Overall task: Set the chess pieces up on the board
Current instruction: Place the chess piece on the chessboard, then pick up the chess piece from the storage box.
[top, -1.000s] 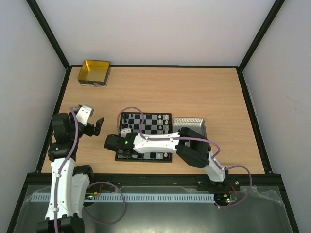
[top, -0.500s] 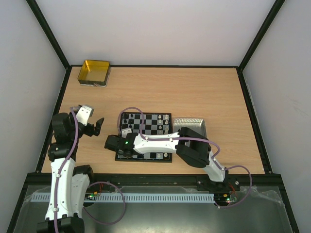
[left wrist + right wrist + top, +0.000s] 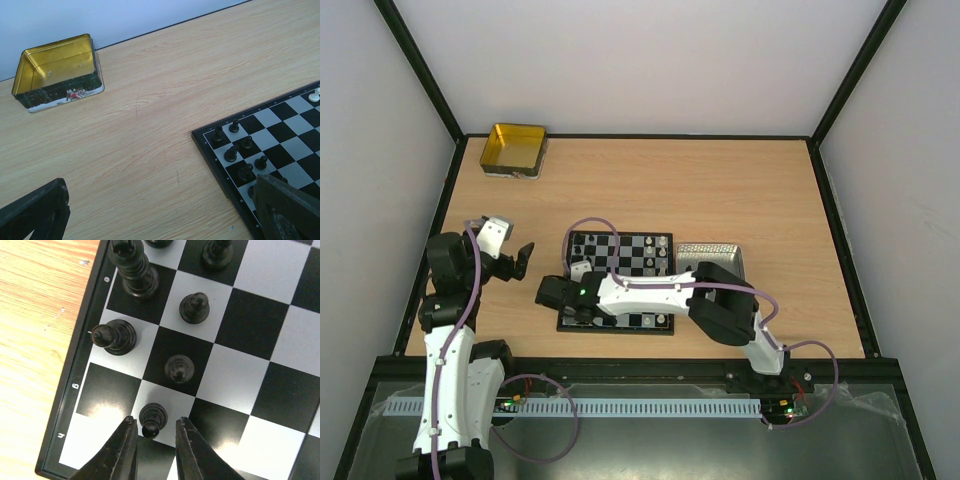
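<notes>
Board [image 3: 632, 255], mid-table, has its near-left part hidden beneath the right arm [image 3: 650, 290]. Left gripper [image 3: 160, 200] hangs wide open and empty. Right gripper [image 3: 155, 440] stands narrowly parted around a glossy black pawn [image 3: 152, 418] on a white square.

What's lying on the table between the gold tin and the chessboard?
Nothing; the left wrist view shows only bare tabletop between the gold tin and the board.

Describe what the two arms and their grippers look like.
Both arms mix white shells with black joints. The left arm and right arm each trail a looping purple cable. A small green light glows near the right wrist. The left gripper and right gripper have dark, tapering fingers.
</notes>
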Controlling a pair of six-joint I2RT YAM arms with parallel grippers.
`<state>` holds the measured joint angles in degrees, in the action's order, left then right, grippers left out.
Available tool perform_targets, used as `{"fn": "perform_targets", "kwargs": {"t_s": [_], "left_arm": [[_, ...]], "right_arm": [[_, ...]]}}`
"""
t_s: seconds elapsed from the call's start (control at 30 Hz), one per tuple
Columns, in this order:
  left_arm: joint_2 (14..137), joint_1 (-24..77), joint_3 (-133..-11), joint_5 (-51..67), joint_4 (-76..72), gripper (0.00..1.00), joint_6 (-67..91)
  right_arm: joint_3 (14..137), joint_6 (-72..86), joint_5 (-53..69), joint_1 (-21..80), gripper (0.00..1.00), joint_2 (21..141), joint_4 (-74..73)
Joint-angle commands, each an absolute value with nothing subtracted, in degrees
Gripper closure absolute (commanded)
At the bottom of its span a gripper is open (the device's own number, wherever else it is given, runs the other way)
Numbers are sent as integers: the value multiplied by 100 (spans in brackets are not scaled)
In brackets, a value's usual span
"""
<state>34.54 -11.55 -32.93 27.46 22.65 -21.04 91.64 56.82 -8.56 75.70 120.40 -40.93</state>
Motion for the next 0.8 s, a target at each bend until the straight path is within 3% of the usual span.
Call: {"fn": "perform_targets", "kwargs": {"t_s": [0.0,0.4,0.77], "left_arm": [[3454,-1190,-3245,2803,2269,1,-2127],[3462,-1193,-3235,2788,2268,1,-2139],[3461,-1198,-3251,2787,2276,1,-2135]], "right_arm": [[9176,5723,-1091,7541,79,11650,-4364],[8403,6096,-1634,7440,77,10373,-4490],[6300,5931,-1693,5796,77,8599,-4311]]}}
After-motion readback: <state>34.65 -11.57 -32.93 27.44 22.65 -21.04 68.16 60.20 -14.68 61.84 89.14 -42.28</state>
